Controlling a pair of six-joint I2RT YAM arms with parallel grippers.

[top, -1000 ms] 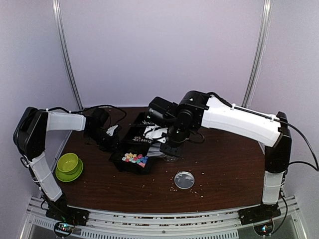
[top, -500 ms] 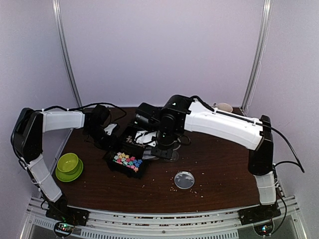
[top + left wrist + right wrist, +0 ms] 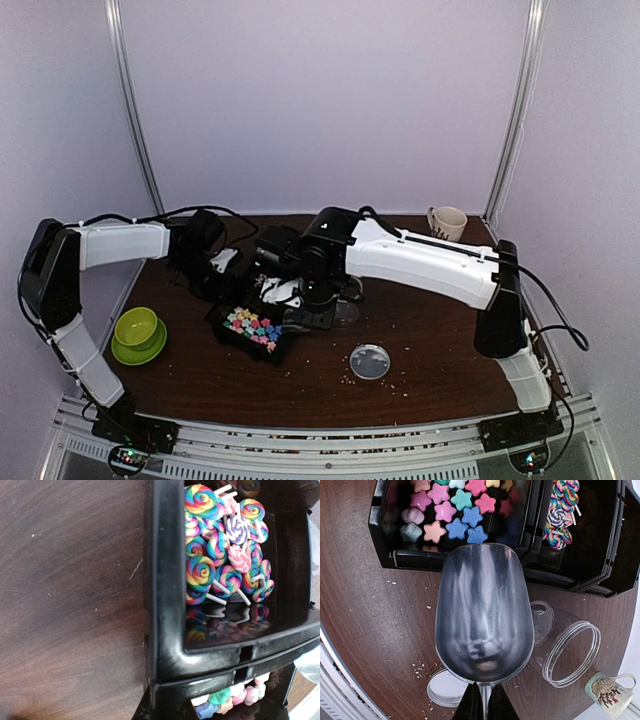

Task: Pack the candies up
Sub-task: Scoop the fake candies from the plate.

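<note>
A black compartment tray [image 3: 222,318] holds pastel star candies [image 3: 250,327]. In the right wrist view the star candies [image 3: 455,517] fill one compartment and swirl lollipops [image 3: 560,515] lie in the one beside it. My right gripper [image 3: 484,702] is shut on the handle of an empty metal scoop [image 3: 484,615], whose mouth is at the star compartment's near wall. In the top view the right gripper [image 3: 312,300] is over the tray's right side. My left gripper [image 3: 218,275] is at the tray's far left corner, shut on its rim [image 3: 167,645]. The lollipops [image 3: 220,555] show just beyond.
A clear open jar [image 3: 570,652] lies on its side right of the scoop, and its lid [image 3: 370,361] lies nearer the front. A green bowl on a plate [image 3: 138,333] is at the left. A mug [image 3: 447,222] is at the back right. Pale crumbs are scattered about.
The tray has slid left and toward the front with my left gripper. My right arm has swung left with the scoop, and the mug behind it has come into view.
</note>
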